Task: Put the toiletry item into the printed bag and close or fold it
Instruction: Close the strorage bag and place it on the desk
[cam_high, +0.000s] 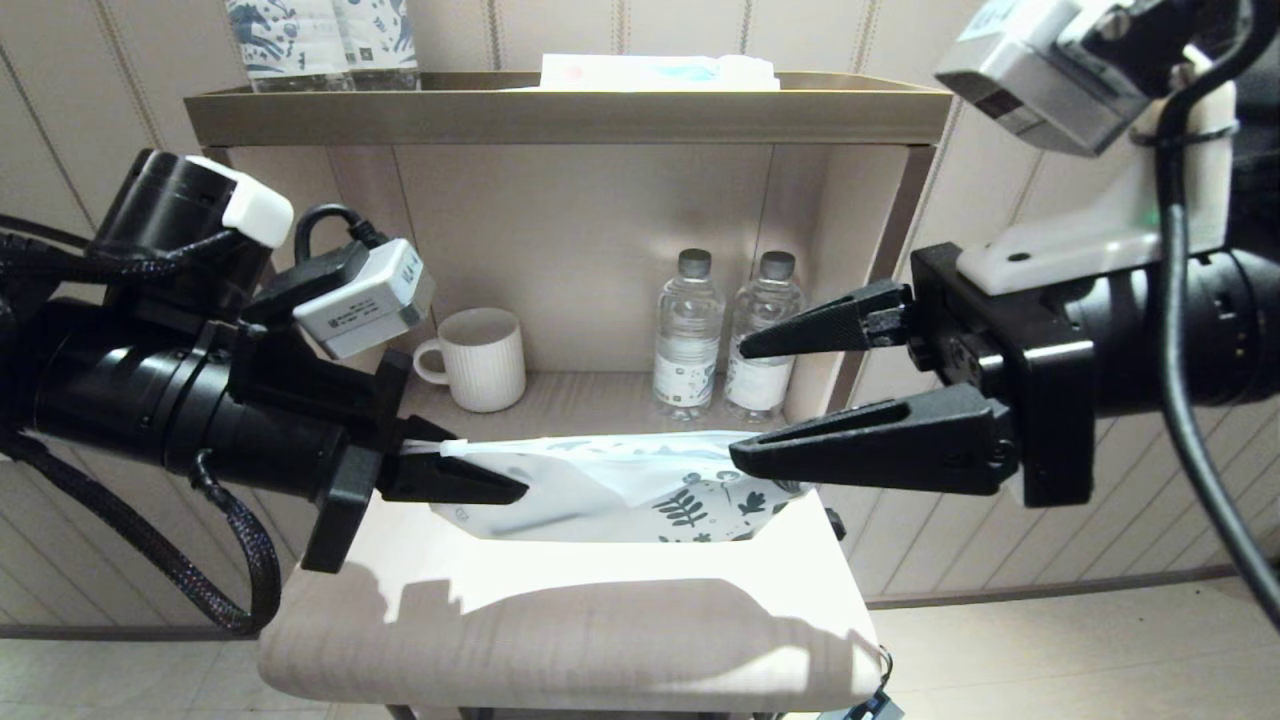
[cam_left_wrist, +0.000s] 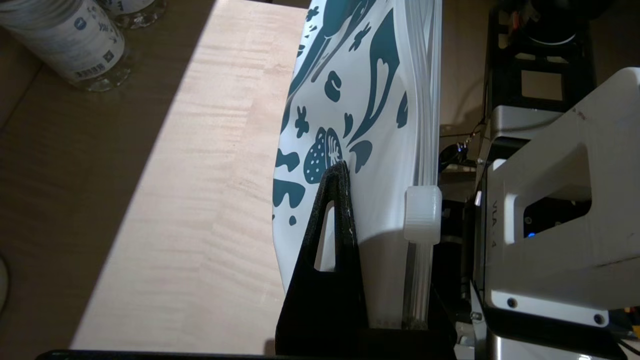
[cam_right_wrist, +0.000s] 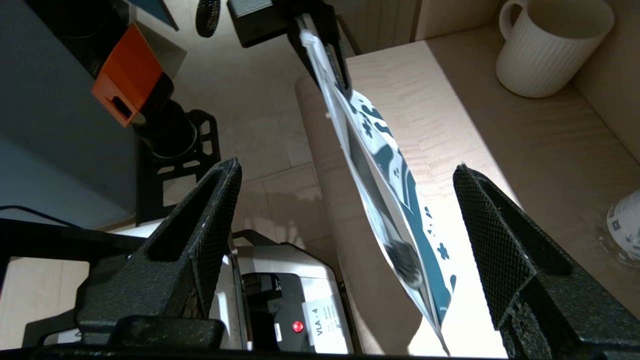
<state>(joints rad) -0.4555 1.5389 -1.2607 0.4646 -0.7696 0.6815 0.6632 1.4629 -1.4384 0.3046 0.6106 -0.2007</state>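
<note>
The printed bag (cam_high: 640, 490) hangs level above the pale table (cam_high: 560, 640), its leaf-printed end to the right. My left gripper (cam_high: 450, 468) is shut on its plain left end, next to the white zip slider (cam_left_wrist: 422, 215). In the left wrist view one black finger (cam_left_wrist: 336, 215) presses the bag (cam_left_wrist: 360, 100). My right gripper (cam_high: 738, 400) is open at the printed end, and in the right wrist view the bag (cam_right_wrist: 400, 190) hangs between its spread jaws, touching neither. The grey toothbrush (cam_right_wrist: 402, 255) shows through the plastic inside the bag, with its dark bristles at the printed end.
In the shelf recess behind the bag stand a white ribbed mug (cam_high: 480, 358) and two water bottles (cam_high: 688, 335) (cam_high: 762, 335). Blue-patterned packs (cam_high: 320, 40) sit on the shelf top (cam_high: 560, 115). The table's front edge is rounded.
</note>
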